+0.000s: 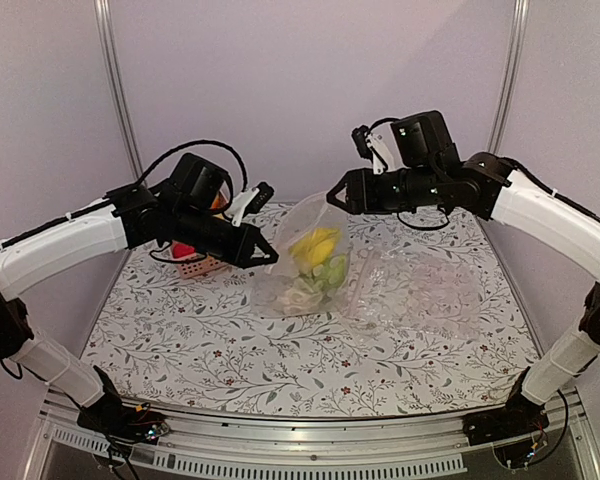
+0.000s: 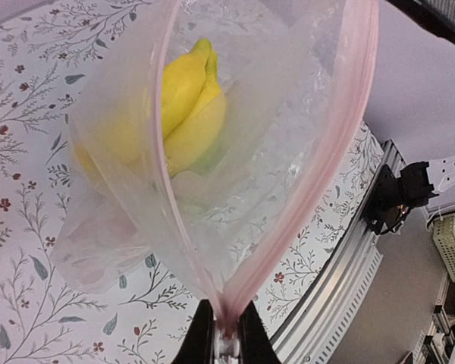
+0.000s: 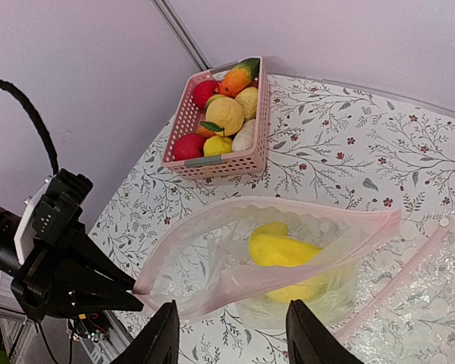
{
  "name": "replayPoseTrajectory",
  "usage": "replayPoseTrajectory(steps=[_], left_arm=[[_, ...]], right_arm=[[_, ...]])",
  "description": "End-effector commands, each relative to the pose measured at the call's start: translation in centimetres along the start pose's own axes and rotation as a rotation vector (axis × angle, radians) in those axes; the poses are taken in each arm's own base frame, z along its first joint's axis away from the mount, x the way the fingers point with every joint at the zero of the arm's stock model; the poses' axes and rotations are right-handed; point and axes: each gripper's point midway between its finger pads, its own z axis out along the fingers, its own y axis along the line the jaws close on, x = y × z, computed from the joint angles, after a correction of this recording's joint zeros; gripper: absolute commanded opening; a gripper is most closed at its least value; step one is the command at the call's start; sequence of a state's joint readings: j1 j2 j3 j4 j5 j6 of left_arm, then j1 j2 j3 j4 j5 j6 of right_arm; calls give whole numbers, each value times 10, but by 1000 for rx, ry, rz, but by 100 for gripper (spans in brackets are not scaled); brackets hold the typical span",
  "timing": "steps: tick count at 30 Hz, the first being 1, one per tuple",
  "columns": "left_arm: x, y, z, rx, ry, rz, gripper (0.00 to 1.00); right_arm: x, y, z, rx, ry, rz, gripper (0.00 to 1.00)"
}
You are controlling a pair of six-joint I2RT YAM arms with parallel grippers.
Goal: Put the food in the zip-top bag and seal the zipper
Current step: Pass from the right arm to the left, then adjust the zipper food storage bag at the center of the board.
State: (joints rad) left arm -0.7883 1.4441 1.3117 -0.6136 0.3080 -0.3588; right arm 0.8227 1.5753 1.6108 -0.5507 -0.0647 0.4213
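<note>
Judging by how things lay, the job stood partway through. A yellow banana-like toy (image 3: 284, 250) and some paler green and whitish pieces under it already sat inside the zip-top bag (image 1: 315, 255), while a good heap of food (image 3: 224, 114), red, yellow, orange and whitish, lay in the pink basket (image 3: 220, 163) at the far left of the bench (image 1: 230, 350). So the filling looked unfinished, and the sealing had not begun: the zipper (image 2: 341, 129) gaped wide, its two pale pink lips bowed apart into a long open mouth.

The left pincer (image 2: 226, 334) was pressed together on the end of that strip, where both lips met, holding that corner up off the flowered cloth. The right pincer (image 3: 235, 337) hung over the mouth with its fingers spread, gripping nothing that I could see.

The bag itself sat mid-bench between the two arms, smooth and clear, sagging around its load, its bottom resting on the bench. Just beside it on the right lay a second, more crinkled clear bag (image 1: 430, 285), flat. What was left, as I judged it, was more fruit in, then pressing the strip shut along its length.
</note>
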Motion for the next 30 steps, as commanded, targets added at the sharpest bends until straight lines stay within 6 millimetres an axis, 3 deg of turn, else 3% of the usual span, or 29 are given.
replayPoseTrajectory(steps=[1,6,14,19,23,27,30], left_arm=[[-9,-10,-11,5,-24,37,0],[-11,-11,-12,6,-28,38,0],[-9,-11,-12,6,-19,35,0],[-10,-11,-12,5,-19,35,0],[-10,-10,-13,-1,-18,38,0],[-10,-9,-13,-11,-20,40,0],[-11,-7,-14,-20,-23,45,0]], right_arm=[[-17,-31,-21,53,-49,24,50],[-25,-48,-13,39,-39,55,56],[-30,-74,17,25,-8,113,59],[-26,-76,29,6,14,132,59],[-17,-73,36,-28,45,144,52],[-11,-68,38,-65,61,166,35],[-9,-65,36,-87,66,180,29]])
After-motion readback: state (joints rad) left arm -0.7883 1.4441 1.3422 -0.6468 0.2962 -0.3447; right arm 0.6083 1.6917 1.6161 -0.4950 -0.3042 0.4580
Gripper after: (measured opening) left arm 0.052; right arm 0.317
